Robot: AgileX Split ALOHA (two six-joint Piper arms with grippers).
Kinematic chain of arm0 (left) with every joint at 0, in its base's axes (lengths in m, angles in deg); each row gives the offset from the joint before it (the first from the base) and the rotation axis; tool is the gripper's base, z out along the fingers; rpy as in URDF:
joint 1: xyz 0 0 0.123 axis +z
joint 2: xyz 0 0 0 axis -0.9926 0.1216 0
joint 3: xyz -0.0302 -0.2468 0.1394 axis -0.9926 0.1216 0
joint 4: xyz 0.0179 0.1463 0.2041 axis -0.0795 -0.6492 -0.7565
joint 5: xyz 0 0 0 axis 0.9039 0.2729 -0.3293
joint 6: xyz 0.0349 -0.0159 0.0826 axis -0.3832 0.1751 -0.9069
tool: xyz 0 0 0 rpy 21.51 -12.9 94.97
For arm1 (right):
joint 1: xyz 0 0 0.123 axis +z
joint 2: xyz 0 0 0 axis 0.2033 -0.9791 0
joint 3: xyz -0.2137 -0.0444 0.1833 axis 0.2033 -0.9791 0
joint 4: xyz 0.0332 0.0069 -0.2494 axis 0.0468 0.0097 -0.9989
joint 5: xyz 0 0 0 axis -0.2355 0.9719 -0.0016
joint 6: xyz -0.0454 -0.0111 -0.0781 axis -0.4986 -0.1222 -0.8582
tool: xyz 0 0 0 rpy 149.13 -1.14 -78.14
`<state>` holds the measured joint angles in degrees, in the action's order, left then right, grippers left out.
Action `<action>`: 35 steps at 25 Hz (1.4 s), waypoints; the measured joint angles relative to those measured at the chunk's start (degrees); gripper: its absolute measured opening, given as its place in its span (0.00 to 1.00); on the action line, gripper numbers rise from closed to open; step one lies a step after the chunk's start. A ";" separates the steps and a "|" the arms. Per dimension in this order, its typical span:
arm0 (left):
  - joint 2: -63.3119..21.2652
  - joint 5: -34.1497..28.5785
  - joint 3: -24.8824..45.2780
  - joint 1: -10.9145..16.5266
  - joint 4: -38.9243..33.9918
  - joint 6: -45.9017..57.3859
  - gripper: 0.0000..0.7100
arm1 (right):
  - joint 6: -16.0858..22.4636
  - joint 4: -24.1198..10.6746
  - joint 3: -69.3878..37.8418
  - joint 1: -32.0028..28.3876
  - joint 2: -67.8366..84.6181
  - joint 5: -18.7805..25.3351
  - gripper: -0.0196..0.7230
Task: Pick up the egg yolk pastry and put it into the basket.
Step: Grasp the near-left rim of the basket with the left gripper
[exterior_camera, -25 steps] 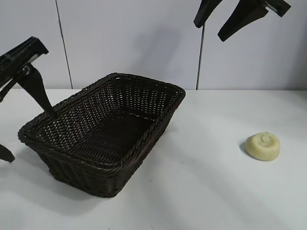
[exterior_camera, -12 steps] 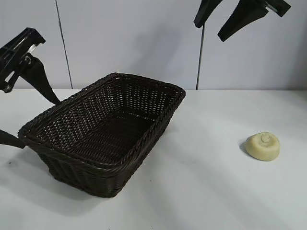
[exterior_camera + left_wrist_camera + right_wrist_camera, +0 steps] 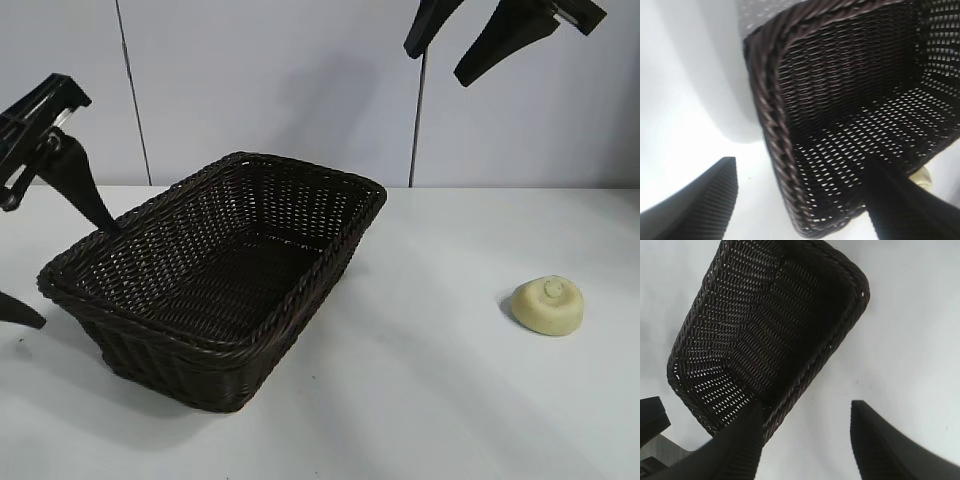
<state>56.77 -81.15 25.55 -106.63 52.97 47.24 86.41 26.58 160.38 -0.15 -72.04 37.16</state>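
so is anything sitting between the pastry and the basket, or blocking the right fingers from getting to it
Nothing visible. Only bare white table lies between the egg yolk pastry and the basket, whose inside is empty. The right gripper hangs open high above, with clear air down to the pastry.

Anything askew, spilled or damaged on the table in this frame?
Nothing stands out. The basket sits flat and intact, holding nothing. The egg yolk pastry rests whole on the table, well apart from it. Left gripper open at the basket's end, right gripper open high above.
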 joint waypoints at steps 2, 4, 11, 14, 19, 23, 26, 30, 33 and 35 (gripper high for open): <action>0.00 0.71 0.71 0.00 0.06 0.00 0.72 | 0.00 0.00 0.00 0.00 0.00 0.00 0.55; 0.00 1.55 0.78 0.00 0.21 0.00 0.72 | 0.00 0.00 0.00 0.00 0.00 0.00 0.55; 0.00 2.20 0.78 -0.02 0.49 0.00 0.72 | 0.00 0.00 0.00 0.00 0.00 0.00 0.55; 0.25 2.69 0.78 -0.02 0.56 0.00 0.72 | 0.00 0.00 0.00 0.00 0.00 0.00 0.55; 5.12 3.02 0.78 -0.83 0.61 0.00 0.72 | 0.00 0.00 0.00 0.00 0.00 0.00 0.55; 9.62 8.07 0.78 -2.87 1.76 0.00 0.72 | 0.00 0.00 0.00 0.00 0.00 0.00 0.55; 12.97 11.47 0.78 -4.98 3.90 0.00 0.72 | 0.00 0.00 0.00 0.00 0.00 0.00 0.55; 17.30 13.63 0.72 -5.91 4.80 -0.05 0.72 | 0.00 0.00 0.00 0.00 0.00 0.00 0.55; 18.82 14.53 0.72 -5.91 4.89 -0.05 0.72 | 0.00 0.00 0.00 0.00 0.00 0.00 0.55; 18.94 15.00 0.72 -5.91 4.89 -0.05 0.72 | 0.00 0.00 0.00 0.00 0.00 0.00 0.55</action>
<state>75.72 -66.15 26.28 -112.55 57.86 47.18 86.41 26.58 160.38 -0.15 -72.04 37.16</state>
